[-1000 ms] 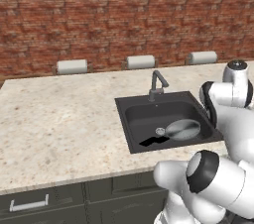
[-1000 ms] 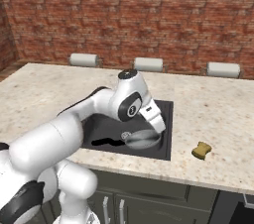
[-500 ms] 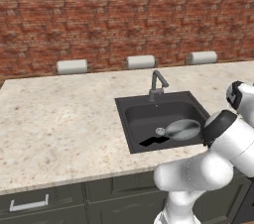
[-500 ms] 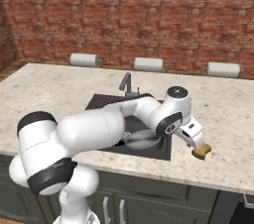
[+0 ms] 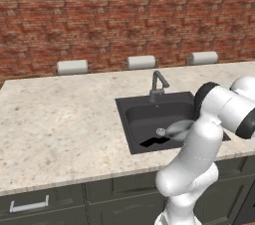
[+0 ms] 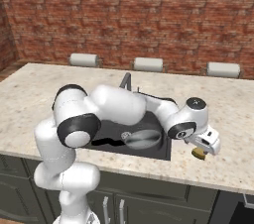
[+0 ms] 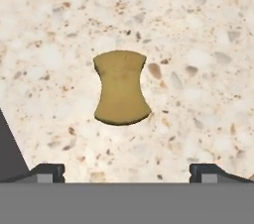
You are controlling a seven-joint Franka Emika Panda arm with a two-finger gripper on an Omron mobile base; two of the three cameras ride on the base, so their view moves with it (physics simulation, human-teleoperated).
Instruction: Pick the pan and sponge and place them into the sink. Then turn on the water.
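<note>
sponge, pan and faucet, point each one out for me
sponge (image 7: 121, 88), hand view, middle of its top face
pan (image 6: 144, 139), right base view, centre of its bowl
faucet (image 5: 157, 83), left base view, bent spout

One pan (image 5: 180, 129); one sponge (image 7: 121, 87); one sink (image 5: 144, 119)

All three pictures are rendered with even, bright and soft light, without glare and without any visible lamp, and nothing is blurred or bent at the edges. In the base views the counter (image 5: 60, 119) has an almost uniform brightness, and the sink (image 5: 144, 119) at the centre is the darkest area, where detail is hard to read. In the hand view the sponge (image 7: 121, 87) at the centre is sharp, with only a thin darker edge along its lower side.
</note>
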